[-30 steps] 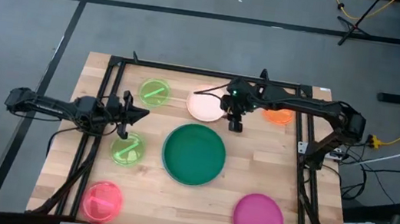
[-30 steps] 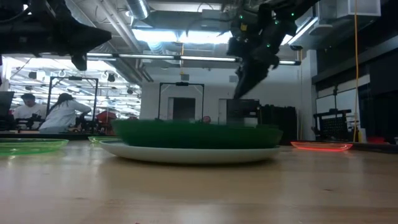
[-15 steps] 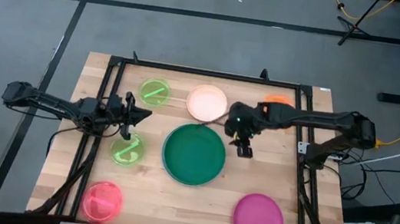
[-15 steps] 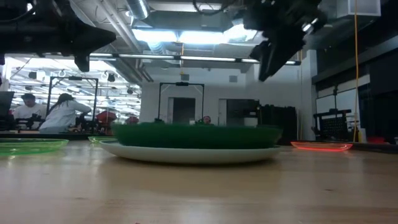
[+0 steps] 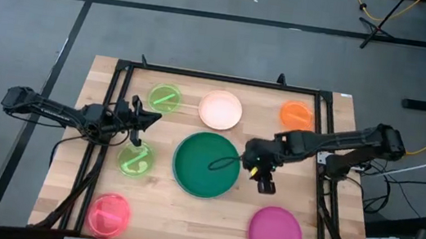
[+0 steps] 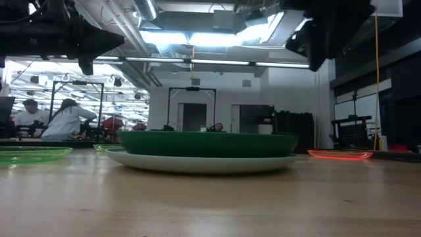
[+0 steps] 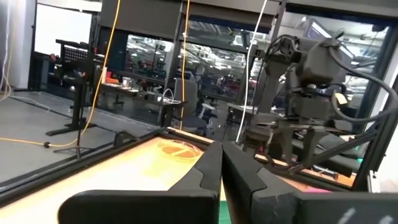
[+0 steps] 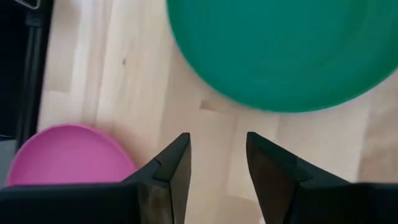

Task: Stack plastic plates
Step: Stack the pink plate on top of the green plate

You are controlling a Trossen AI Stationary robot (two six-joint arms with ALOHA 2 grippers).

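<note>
A dark green plate [image 5: 205, 164] rests in a larger pale plate [image 6: 204, 162] at the table's middle. Around it lie a cream plate [image 5: 220, 110], an orange plate [image 5: 297, 116], two lime green plates [image 5: 165, 98] [image 5: 136, 159], a pink plate [image 5: 108, 214] and a magenta plate [image 5: 274, 234]. My right gripper [image 5: 265, 182] is open and empty above bare wood, between the green plate's right rim [image 8: 273, 62] and the magenta plate [image 8: 68, 155]. My left gripper [image 5: 137, 118] is shut and empty, raised between the two lime green plates.
A black metal frame [image 5: 116, 107] runs along the table's left, far and right sides. Bare wood shows between the green plate and the near edge [image 5: 183, 223]. People sit in the room behind the table [image 6: 66, 118].
My right gripper has gone from beside the cream plate toward the table's near and right edges, past the green plate's right rim, toward the magenta plate. The plates have stayed where they were.
</note>
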